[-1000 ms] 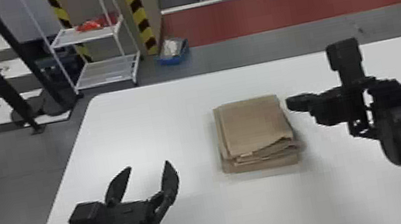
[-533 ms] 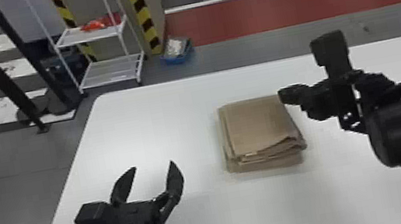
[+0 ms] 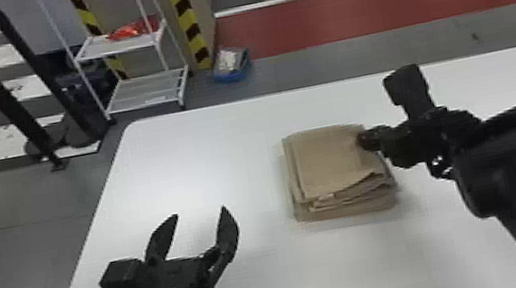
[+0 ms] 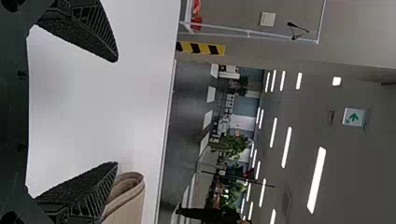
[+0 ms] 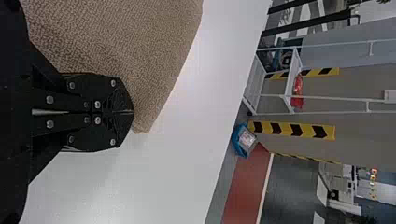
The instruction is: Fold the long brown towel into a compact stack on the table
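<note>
A: Where is the long brown cloth towel (image 3: 328, 159)?
B: It lies in a flat, folded pile on the smooth white table (image 3: 256, 283), between the robot's two hands.
A: What are those hands doing?
B: The left black gripper (image 3: 200, 212) is out to the towel's left, with its two fingers spread wide and nothing in them. The right black gripper (image 5: 132, 112) has its fingers pressed together at the towel's right side. Its tip may be touching the top layer, but that is hard to tell from above.
A: Is the towel heavy?
B: Probably not. It looks soft and a bit bumpy, so it should bend easily and not break. The weave should not be very slippery, but one layer could still slide over another.
A: Where would be a good place to hold it?
B: If the robot wants to lift the pile, it should pinch all the layers at the thick, round fold (image 4: 130, 182). The crooked near edge (image 3: 357, 194) just needs a soft pat or a little tug. Pinching only the top sheet could pull the pile apart.
</note>
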`<state>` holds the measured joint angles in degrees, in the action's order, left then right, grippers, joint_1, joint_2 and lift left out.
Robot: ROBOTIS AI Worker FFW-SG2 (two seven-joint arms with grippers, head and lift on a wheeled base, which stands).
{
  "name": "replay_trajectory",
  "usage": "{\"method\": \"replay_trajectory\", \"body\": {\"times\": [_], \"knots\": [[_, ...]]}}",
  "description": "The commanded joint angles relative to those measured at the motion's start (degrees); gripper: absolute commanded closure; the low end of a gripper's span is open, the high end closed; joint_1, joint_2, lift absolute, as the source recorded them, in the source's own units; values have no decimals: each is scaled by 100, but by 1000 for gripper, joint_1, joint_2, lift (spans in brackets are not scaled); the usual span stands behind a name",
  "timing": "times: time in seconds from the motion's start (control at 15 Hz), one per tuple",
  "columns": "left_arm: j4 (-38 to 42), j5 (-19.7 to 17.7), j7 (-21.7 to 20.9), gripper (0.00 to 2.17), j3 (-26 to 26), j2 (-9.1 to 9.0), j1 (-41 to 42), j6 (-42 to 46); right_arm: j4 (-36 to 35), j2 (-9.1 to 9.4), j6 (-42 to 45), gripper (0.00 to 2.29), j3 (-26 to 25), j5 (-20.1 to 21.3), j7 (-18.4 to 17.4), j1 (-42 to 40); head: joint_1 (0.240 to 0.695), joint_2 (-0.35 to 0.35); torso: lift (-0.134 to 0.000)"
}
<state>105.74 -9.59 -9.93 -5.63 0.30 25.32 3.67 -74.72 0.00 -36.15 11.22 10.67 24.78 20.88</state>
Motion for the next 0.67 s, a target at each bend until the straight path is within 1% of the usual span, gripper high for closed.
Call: {"method": "replay_trajectory", "body": {"times": [0.0,0.13,0.2,0.33,0.47,0.6], "knots": [[-27,-16,0,83,0,5,-1,41,221,5,85,1953,56,120,0,66,695,169,-123],[-44,-16,0,83,-9,5,-1,58,212,5,138,1953,56,137,0,39,695,169,-123],[-44,-34,-18,83,-9,5,17,93,-25,5,138,1953,21,111,0,-119,695,170,-123],[-44,-52,-44,83,-61,-4,26,111,-983,5,50,1953,12,76,-44,-541,695,171,-123],[-36,-78,-44,83,-61,-4,26,111,-1933,5,-319,1953,161,102,-9,-1024,695,182,-123],[-44,-78,-44,83,-70,5,26,129,-2548,5,-530,1953,372,137,62,-1508,695,198,-123]]}}
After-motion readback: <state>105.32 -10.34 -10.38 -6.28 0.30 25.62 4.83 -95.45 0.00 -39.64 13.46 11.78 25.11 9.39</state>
